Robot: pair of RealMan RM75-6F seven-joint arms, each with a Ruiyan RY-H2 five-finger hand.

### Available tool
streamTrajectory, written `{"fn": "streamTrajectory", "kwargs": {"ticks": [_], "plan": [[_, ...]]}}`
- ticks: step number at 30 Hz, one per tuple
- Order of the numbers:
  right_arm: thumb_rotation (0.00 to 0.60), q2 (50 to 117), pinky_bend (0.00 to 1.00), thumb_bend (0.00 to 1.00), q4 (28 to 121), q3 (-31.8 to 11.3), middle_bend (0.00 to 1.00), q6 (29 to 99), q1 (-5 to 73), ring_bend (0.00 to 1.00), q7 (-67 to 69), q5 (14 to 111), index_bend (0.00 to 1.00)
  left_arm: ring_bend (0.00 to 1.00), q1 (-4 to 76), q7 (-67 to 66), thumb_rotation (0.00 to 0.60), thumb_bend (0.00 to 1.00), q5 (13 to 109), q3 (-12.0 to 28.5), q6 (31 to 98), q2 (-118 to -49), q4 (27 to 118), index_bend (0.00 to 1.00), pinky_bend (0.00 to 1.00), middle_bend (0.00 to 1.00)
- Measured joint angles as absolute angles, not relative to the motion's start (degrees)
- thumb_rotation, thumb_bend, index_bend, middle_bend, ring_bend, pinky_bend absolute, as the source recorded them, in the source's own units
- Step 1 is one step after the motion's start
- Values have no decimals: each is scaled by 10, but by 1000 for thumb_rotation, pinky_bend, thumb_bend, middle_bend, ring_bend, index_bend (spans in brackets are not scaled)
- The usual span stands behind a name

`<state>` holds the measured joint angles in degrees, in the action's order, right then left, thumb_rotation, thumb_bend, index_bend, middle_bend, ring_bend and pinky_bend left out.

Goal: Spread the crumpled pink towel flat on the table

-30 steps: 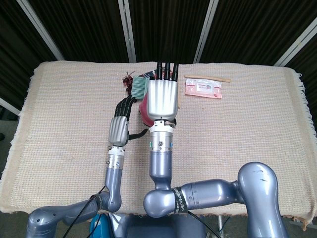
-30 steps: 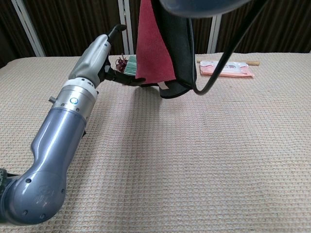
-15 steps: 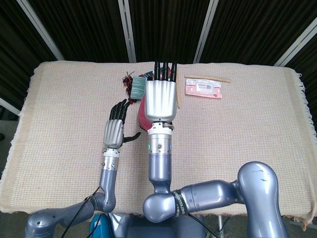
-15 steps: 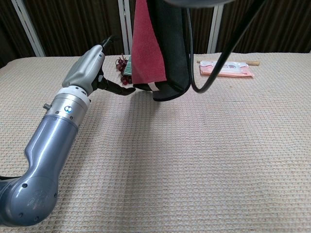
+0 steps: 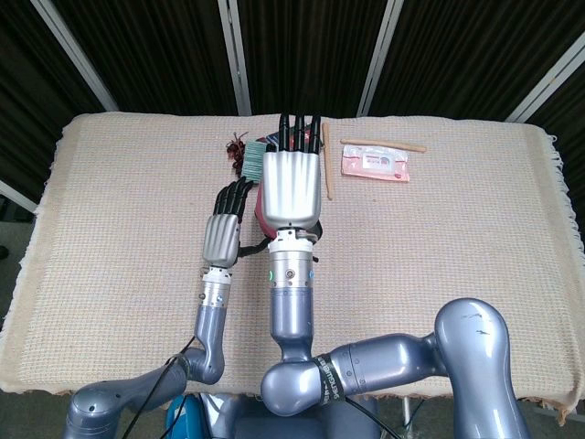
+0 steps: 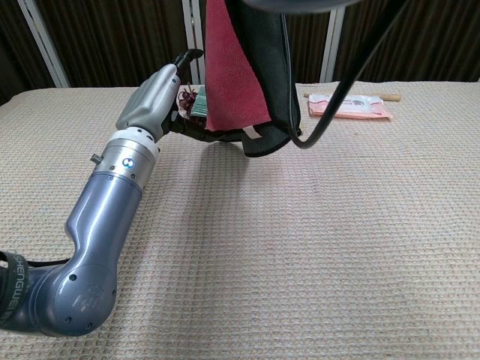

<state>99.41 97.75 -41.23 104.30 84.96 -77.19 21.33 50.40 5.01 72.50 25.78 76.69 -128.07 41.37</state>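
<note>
The pink towel [image 6: 234, 71] is held up off the tabletop [image 5: 439, 238] by the right hand [image 5: 292, 187], hanging down as a dark-pink sheet in the chest view, with a black edge and a small white tag at the bottom. From the head view only a sliver of the towel can be seen beneath the silver back of that hand; the fingers [image 5: 294, 133] point toward the far edge, and how they close on the cloth cannot be made out from above, though the cloth is plainly carried by them.

The left hand [image 5: 224, 233] is reached in just beside the towel's lower edge, its dark fingers [image 5: 236, 197] extended toward the cloth. The fabric is not pinched there, as the hand is open; any contact is hidden behind the hanging cloth in the chest view.

Behind the towel, a green brush [image 5: 252, 163] is seen lying by a dark reddish tangle [image 5: 237, 146]. Farther right, a pink packet [image 5: 375, 165] lies flat near the far edge, with a wooden stick [image 5: 382, 144] just behind it. A woven beige cloth covers the tabletop.
</note>
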Motion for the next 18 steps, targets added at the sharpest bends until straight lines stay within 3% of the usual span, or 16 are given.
{"fn": "streamTrajectory", "kwargs": {"ticks": [9,18], "plan": [[600,991,0,549,980,-412,138,1041,846,0,-768,211,565,0,512,62,600,22,728,254,760,-1291,374,0,0,0],[600,989,0,549,981,-409,138,1038,839,0,-763,209,565,0,527,79,600,112,733,265,779,-1291,364,0,0,0]]}}
